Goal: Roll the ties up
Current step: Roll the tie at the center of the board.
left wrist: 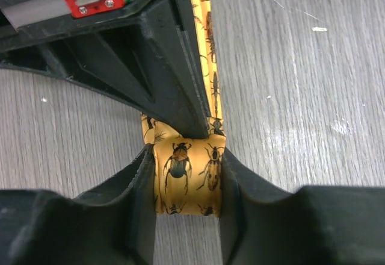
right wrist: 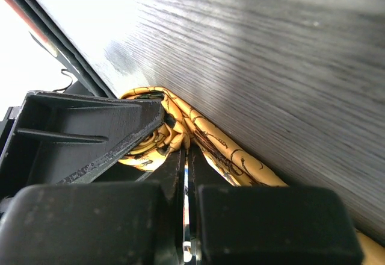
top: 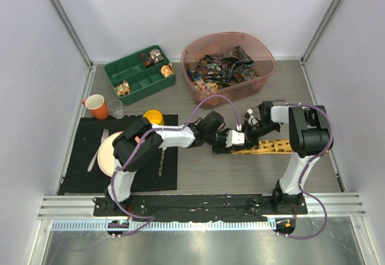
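Two left gripper [left wrist: 186,152] fingers [left wrist: 129,199] clamp the rolled yellow tie [left wrist: 183,180].

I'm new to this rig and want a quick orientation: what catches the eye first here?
Mid-table, the left gripper and right gripper meet on a yellow tie printed with beetles, the left one squeezing its rolled end. Behind them, a pink tub holds a heap of dark printed ties.

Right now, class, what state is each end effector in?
Left end effector: closed on the rolled yellow tie.
Right end effector: closed, pinching that tie.
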Motion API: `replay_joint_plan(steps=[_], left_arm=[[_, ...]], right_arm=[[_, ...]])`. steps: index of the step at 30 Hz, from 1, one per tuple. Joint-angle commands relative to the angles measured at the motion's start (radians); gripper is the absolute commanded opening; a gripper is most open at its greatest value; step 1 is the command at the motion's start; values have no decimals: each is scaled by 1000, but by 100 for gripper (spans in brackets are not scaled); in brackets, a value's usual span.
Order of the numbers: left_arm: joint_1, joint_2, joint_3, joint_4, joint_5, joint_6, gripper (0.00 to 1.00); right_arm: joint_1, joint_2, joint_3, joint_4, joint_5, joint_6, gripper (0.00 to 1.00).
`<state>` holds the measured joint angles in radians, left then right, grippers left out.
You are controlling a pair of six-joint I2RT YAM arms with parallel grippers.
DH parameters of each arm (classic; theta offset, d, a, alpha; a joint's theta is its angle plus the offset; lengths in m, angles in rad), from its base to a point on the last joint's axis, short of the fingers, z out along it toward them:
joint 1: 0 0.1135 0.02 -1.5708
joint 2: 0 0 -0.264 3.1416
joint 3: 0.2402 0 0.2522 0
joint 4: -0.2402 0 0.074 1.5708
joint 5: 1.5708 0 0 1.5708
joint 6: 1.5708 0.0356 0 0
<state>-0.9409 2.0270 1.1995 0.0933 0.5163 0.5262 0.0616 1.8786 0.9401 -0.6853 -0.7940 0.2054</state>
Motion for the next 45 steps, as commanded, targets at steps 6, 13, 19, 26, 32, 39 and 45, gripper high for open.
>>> replay_joint_plan(steps=[6, 13, 19, 26, 32, 39, 45], left_arm=[[51, 30, -6, -207, -16, -75, 4], [62, 42, -17, -193, -28, -135, 4], [63, 23, -1, -228, -73, -189, 4], [63, -22, -47, -282, -108, -150, 5], [57, 6, -18, -306, -127, -132, 6], [54, 13, -15, -317, -130, -106, 7], [53, 12, -18, -322, -131, -101, 8]], right_arm=[[-41, -143, 54, 9, 73, -58, 19], [-49, -113, -7, -14, 120, -86, 20], [-49, -21, -20, 15, 211, -84, 20], [-49, -18, 12, 10, 222, -101, 20], [-39, -113, 49, 53, -2, -51, 39], [64, -193, 11, 156, -85, 61, 50], [110, -151, -7, 211, -59, 89, 49]])
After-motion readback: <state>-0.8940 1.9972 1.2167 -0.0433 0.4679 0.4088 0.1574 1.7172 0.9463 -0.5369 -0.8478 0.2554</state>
